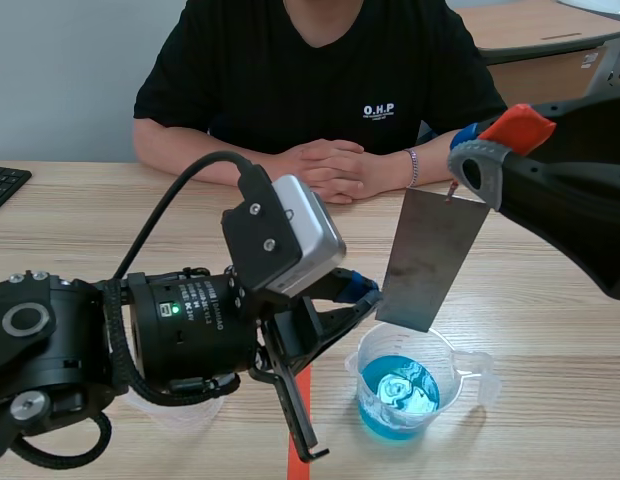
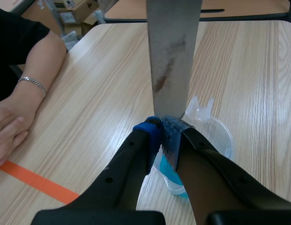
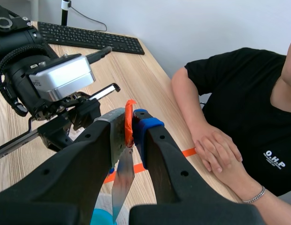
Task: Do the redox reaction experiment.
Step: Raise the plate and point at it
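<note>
**Surroundings.** A person sits at 12 o'clock across the desk, with clasped hands resting on it. A black keyboard lies at 9 o'clock and is cut off at the edge. The left arm and its camera housing block the near desk from 6 to 9 o'clock.

**Item.** One grey metal plate, hanging nearly upright, with a dark streak down one face.
- The right tool pinches an orange tab just above its upper end.
- The left tool is pressed onto its lower corner from 9 o'clock.
- A clear beaker of blue liquid stands directly below the plate, at 5 o'clock from the left tool.

**Unclear.** Whether the plate's lower edge touches the rim cannot be told.
</note>
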